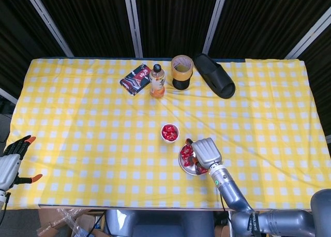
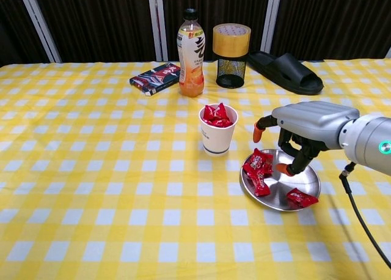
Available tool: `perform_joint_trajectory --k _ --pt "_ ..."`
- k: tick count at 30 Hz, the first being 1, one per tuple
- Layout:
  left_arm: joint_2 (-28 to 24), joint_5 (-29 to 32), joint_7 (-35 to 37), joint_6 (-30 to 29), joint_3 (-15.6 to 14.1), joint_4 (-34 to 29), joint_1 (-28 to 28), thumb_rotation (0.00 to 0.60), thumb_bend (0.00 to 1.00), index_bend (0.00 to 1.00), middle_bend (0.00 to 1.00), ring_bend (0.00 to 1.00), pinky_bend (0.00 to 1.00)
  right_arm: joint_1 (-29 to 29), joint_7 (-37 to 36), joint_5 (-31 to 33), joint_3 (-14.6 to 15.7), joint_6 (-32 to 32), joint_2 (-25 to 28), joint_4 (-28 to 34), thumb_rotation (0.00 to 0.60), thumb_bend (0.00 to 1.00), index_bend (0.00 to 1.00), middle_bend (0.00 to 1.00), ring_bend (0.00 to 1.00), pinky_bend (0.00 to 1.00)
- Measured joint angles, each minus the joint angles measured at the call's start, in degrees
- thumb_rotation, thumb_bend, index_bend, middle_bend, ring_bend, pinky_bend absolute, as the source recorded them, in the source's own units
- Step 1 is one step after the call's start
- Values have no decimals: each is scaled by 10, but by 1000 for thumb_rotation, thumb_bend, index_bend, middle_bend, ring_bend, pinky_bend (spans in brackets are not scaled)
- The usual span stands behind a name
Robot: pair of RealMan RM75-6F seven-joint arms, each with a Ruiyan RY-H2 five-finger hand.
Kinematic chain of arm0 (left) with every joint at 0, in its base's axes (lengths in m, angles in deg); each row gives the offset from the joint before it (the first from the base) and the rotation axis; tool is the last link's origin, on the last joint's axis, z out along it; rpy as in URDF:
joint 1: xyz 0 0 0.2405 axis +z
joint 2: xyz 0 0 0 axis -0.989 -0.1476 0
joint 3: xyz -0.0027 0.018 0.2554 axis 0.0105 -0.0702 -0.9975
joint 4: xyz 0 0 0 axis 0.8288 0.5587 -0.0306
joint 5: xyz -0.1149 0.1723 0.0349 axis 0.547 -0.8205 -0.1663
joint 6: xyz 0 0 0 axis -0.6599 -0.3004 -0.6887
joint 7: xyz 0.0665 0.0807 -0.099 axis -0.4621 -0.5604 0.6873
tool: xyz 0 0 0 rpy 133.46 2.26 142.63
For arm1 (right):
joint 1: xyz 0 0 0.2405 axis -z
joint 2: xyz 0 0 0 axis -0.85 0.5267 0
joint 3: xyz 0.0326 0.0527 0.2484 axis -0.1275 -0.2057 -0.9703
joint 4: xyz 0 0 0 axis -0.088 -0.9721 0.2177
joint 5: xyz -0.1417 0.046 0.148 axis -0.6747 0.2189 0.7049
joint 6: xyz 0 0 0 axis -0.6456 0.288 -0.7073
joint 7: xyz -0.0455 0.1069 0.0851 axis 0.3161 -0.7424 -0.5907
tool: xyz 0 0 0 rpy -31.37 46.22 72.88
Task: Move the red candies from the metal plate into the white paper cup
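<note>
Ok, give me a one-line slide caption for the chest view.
Right hand reaches into metal plate of red candies beside candy-filled white paper cup.

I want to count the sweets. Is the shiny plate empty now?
Not empty. Red candies still lie on the metal plate, some at its left side and one near its front edge.

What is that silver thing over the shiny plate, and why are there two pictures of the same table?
That silver thing is a robot's right hand. It hovers over the metal plate, fingers apart, holding nothing. One picture looks down from the robot's head, the other looks forward from its chest. Red candies lie on the plate, and more sit in the white paper cup. The left hand waits at the table's edge, empty too. Farther back are a drink bottle, a tape roll, a black slipper and a small dark packet.
</note>
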Motion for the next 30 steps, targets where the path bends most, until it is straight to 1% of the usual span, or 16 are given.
perform_joint_trajectory --k 2,6,10,20,30 --pt "0 1 0 1 0 0 0 600 65 20 0 0 0 -1 0 3 -2 -4 -3 -6 600 406 301 829 942 999" --pt "0 2 0 1 0 0 -1 600 65 20 0 0 0 -2 0 12 -6 -12 -5 -16 600 405 342 829 942 998" --pt "0 3 -1 3 1 0 -1 600 65 20 0 0 0 -1 -5 13 -5 -18 -9 -23 600 406 361 829 942 999" --pt "1 5 -4 3 1 0 -2 600 66 20 0 0 0 3 -19 2 -6 -26 -24 -41 600 406 359 829 942 999" --pt "1 5 -3 3 1 0 -2 600 68 22 0 0 0 6 -20 -2 -8 -26 -28 -43 600 406 317 829 942 998"
